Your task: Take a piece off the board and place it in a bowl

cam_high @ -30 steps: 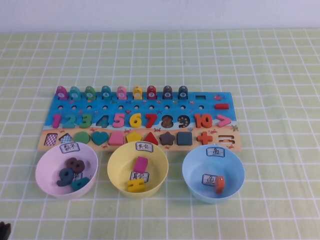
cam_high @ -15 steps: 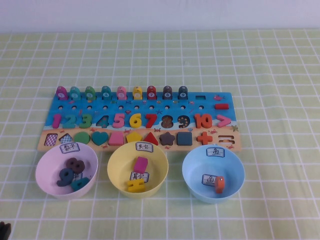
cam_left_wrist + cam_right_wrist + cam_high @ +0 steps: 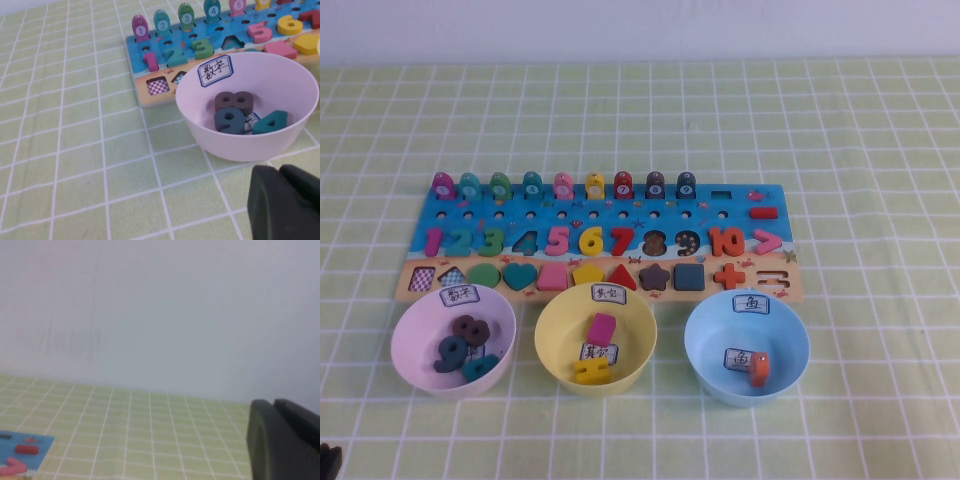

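- One dark brownish-purple piece (image 3: 234, 102), the numeral 8, lies inside the pink bowl (image 3: 280, 145), resting against a grey-blue 9 (image 3: 229, 121) beside a teal 4 (image 3: 270, 122).
- That bowl stands on the surface just in front of the board (image 3: 760, 285), at its left end.
- My left gripper (image 3: 279, 172) sits low on the near side of the bowl, fingers pressed together and holding nothing.
- My right gripper (image 3: 274, 405) is also closed and empty, moving off the board's right end, facing the wall.
- I judge the drop done; any retreat should go away from the rim so the bowl is not nudged.
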Controlling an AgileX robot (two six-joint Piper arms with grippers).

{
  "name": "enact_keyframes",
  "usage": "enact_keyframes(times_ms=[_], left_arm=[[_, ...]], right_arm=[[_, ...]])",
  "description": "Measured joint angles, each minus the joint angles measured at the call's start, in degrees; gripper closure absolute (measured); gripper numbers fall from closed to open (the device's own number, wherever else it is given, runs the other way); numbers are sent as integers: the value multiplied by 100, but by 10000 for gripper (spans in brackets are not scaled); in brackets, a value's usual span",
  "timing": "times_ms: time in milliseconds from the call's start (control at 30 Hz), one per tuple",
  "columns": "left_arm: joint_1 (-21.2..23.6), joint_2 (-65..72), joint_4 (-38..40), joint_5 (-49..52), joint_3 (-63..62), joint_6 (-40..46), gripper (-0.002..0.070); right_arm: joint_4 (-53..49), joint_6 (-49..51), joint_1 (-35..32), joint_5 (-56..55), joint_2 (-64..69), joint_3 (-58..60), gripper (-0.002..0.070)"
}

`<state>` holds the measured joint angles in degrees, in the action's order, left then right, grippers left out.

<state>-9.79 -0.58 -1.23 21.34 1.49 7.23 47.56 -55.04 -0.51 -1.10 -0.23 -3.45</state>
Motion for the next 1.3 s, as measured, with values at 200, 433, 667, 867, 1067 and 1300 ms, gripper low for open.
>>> enact_keyframes(times_ms=[200,433,667,867,1067,1300], left_arm=[[0,0,0,0,0,0,680],[0,0,0,0,0,0,680],[0,0,0,0,0,0,680],[0,0,0,0,0,0,679],[0,0,0,0,0,0,679],[0,0,0,0,0,0,679]], right_arm=[[-3620,4505,0,110,-12,472,692],[-5034,5985,0,1198,-22,493,692],[-5052,6060,0,1894,-22,493,692],[-5052,6073,0,2164,-22,493,692],[-5052,6087,0,2185,-22,493,693],[-5052,6092,0,2185,-22,493,693]])
